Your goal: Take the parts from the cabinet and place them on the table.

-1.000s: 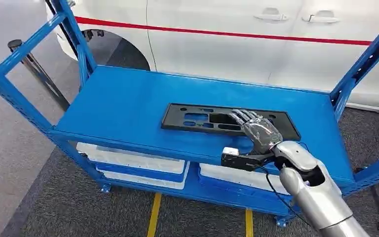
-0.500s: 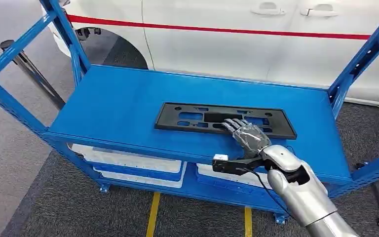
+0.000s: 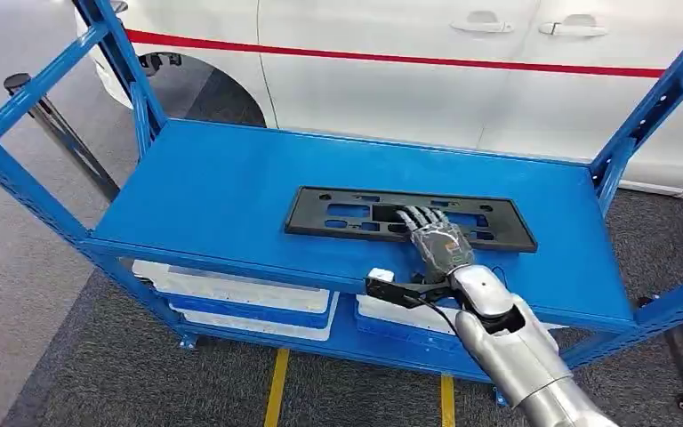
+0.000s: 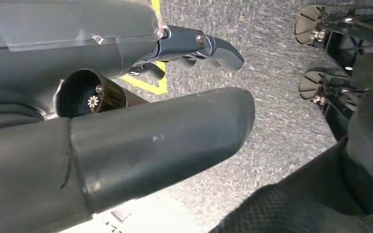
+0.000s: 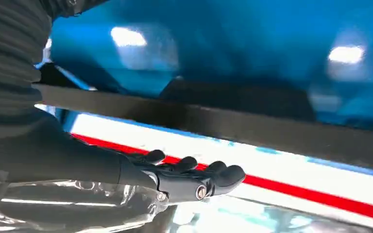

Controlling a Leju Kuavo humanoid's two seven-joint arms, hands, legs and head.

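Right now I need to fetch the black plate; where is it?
In the head view the black plate lies flat on the blue shelf, right of its middle, with the right hand over its near edge.

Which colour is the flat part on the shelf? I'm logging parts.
Black, clearest in the head view.

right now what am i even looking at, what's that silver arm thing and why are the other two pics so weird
That is a humanoid robot seen from its own head camera. Its silver right arm reaches over a blue metal shelf, and its right hand lies with fingers spread on a flat black plastic part, not clearly gripping it. A white car stands behind. The odd pictures come from cameras at each wrist, so they look turned. One shows the right hand's fingers beside the black part's edge. The other shows the left hand hanging over grey floor, holding nothing.
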